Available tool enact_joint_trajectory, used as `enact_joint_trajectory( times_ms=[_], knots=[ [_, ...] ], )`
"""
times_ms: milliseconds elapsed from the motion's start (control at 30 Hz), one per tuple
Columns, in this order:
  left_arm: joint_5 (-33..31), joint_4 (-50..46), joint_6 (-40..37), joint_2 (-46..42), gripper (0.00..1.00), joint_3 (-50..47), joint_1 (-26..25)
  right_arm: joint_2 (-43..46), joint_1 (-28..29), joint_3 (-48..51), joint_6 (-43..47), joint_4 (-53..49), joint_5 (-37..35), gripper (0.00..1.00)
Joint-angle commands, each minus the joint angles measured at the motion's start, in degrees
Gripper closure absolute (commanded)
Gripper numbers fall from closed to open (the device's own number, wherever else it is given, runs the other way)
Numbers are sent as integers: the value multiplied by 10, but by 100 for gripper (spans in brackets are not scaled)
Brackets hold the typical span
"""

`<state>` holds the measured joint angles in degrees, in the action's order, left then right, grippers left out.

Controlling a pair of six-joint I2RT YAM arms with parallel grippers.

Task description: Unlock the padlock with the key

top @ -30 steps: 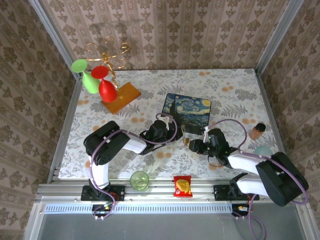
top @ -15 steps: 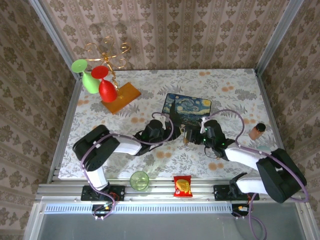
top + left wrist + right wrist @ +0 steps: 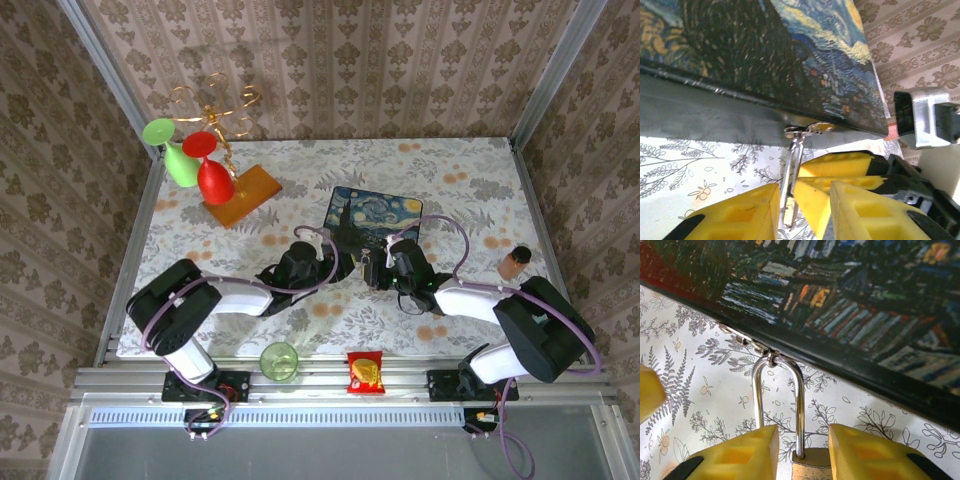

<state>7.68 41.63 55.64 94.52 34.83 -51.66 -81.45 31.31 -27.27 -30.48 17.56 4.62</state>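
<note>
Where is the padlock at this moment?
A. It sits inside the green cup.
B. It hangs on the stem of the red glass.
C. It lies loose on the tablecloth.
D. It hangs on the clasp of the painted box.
D: in the right wrist view the padlock hangs by its shackle from the clasp at the edge of the painted box.
</note>
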Motion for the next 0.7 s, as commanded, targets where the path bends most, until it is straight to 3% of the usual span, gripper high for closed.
enact_joint_trajectory(
  times_ms=[0,233,433,667],
  knots=[
    [8,21,5,18,67,3,4,-16,5,-12,19,-4,-14,69],
    [13,45,16,24,68,-10,10,-44,10,-15,20,8,-11,72],
    [14,44,15,14,68,-15,16,-55,11,-18,13,15,-8,86],
    [14,9,-7,-14,70,2,23,-43,11,-1,-14,27,-9,94]
  ],
)
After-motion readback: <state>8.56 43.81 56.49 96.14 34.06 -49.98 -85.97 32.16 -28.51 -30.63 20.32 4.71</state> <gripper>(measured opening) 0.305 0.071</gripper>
